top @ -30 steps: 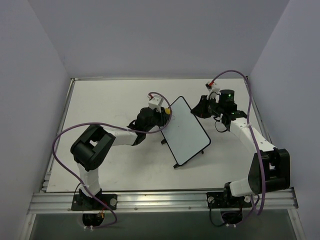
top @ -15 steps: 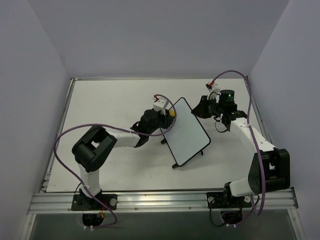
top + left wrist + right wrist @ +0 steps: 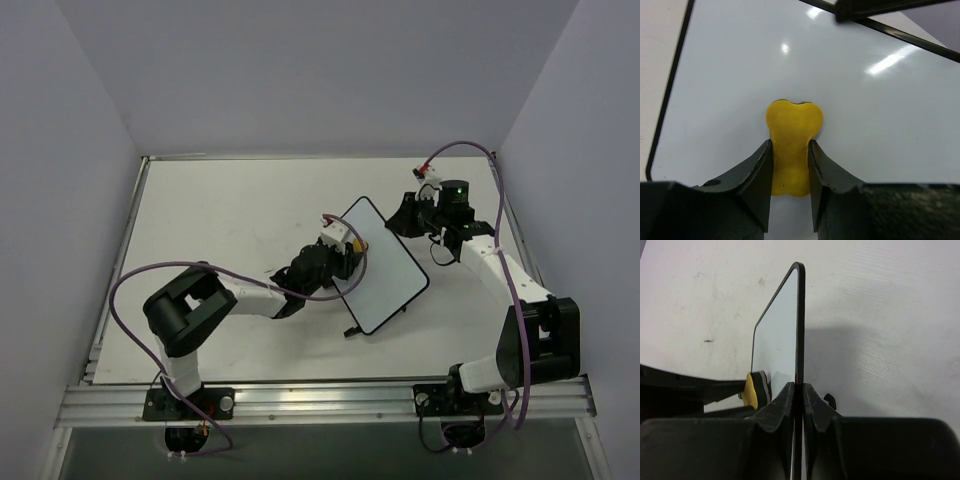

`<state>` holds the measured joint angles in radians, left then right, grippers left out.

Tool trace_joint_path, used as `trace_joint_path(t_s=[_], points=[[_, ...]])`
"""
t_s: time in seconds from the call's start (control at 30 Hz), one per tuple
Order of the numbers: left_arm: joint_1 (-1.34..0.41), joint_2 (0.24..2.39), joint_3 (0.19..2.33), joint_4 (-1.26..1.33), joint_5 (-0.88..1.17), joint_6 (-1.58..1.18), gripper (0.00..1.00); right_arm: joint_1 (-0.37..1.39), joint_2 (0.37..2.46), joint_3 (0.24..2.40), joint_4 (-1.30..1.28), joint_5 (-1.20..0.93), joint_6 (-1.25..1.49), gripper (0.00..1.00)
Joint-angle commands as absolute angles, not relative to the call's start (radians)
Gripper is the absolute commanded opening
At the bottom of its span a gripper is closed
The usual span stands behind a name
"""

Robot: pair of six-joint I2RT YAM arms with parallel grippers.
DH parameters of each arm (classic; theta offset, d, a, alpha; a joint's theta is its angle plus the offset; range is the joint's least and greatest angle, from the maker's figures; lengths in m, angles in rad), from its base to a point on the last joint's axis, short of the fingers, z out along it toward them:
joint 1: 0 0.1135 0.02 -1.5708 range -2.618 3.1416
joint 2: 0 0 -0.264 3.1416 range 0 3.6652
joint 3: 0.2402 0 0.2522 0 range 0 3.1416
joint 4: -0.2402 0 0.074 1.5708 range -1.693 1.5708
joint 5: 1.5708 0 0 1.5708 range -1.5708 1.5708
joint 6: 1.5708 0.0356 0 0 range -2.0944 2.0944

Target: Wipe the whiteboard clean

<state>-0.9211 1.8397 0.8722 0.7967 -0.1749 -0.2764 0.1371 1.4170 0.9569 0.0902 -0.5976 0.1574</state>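
The whiteboard [image 3: 385,275] stands tilted on its edge in mid-table, white face with a thin black frame; no writing shows on it. My right gripper [image 3: 403,217] is shut on its top edge, seen edge-on in the right wrist view [image 3: 799,330]. My left gripper [image 3: 350,250] is shut on the yellow bone-shaped eraser [image 3: 791,142] and presses it flat against the board's face [image 3: 865,100]. The eraser also shows in the right wrist view [image 3: 752,389], touching the board's left face. A small black foot [image 3: 830,401] of the board shows by the right gripper's fingers.
The white tabletop [image 3: 220,210] lies around the board. Grey walls close in the left, back and right sides. A metal rail [image 3: 320,400] runs along the near edge with both arm bases.
My left gripper has slid the eraser down and to the right across the board's face. The board's lower end has shifted slightly right. The right gripper keeps its hold in place.
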Motion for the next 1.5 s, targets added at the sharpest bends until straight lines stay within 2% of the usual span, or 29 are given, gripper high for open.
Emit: trace_joint_path(t_s=[0.0, 0.63, 0.83, 1.47], points=[[-0.999, 1.821, 0.838, 0.767, -0.13, -0.285, 0.02, 0.167, 1.37, 0.959, 0.138, -0.712, 0.175, 0.0], [-1.235, 1.772, 0.814, 0.735, -0.198, -0.258, 0.02, 0.178, 1.373, 0.957, 0.135, -0.706, 0.178, 0.0], [-1.244, 1.77, 0.81, 0.733, -0.241, -0.259, 0.02, 0.178, 1.379, 0.968, 0.126, -0.706, 0.17, 0.0], [-0.887, 1.723, 0.802, 0.69, -0.212, -0.256, 0.02, 0.183, 1.379, 0.976, 0.115, -0.707, 0.163, 0.0]])
